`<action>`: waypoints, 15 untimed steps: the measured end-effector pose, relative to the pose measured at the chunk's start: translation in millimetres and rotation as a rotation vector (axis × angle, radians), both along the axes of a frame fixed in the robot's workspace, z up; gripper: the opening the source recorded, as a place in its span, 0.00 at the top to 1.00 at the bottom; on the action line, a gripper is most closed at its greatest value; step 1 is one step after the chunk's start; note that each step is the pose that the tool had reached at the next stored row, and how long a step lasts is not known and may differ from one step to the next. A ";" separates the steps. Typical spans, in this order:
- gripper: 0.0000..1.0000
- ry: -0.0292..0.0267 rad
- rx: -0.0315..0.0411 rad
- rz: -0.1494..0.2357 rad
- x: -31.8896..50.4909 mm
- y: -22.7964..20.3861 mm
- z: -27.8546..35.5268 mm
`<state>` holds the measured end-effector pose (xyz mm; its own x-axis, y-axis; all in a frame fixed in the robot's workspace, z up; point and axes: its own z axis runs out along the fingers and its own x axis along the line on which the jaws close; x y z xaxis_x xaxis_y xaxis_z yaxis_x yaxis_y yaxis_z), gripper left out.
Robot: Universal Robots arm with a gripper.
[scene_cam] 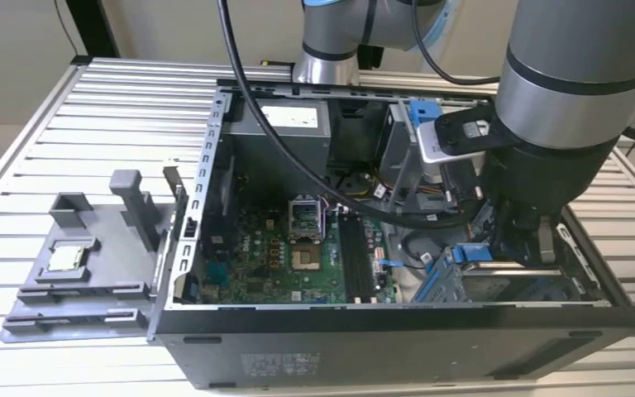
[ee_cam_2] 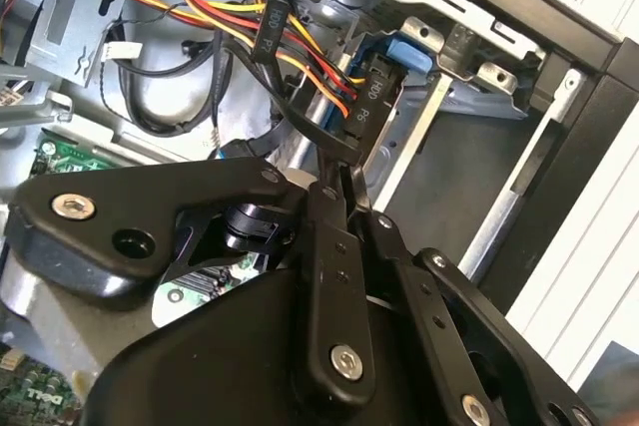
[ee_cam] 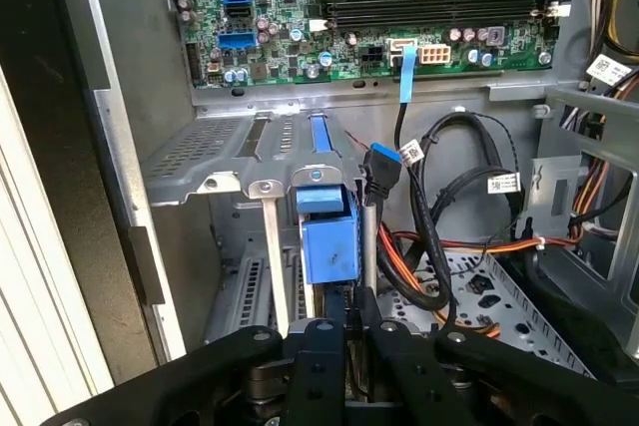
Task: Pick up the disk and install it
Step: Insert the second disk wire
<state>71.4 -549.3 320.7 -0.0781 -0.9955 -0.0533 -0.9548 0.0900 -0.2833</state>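
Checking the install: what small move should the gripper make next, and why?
Probably a short, slow push straight ahead: the blue-framed disk sits right at the gripper, lined up with the metal bay, with black cables close beside.

The disk (ee_cam: 329, 241) shows mainly its blue plastic frame (scene_cam: 472, 252), standing on edge at the metal drive cage (scene_cam: 516, 289), in the computer case's (scene_cam: 406, 347) corner on the exterior view's right.

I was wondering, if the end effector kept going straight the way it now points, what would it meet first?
Most likely the blue plastic tab standing directly ahead of the end effector in the first wrist view, beside a blue cable connector. Depth is unclear, so that is a judgement.
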 end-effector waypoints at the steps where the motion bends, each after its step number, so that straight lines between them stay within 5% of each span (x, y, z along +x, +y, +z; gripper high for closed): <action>1: 1.00 -0.0001 -0.0001 0.000 0.0 0.0 -0.3; 10: 1.00 -0.0001 -0.0032 -0.001 0.0 0.0 -2.4; 11: 0.00 -0.0009 -0.0006 0.000 0.4 0.3 -3.3; 15: 0.00 0.0001 0.0041 -0.001 0.0 0.0 3.5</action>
<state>71.4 -549.3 324.2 -0.0787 -0.9952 -0.0574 -0.9548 0.0918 -0.2828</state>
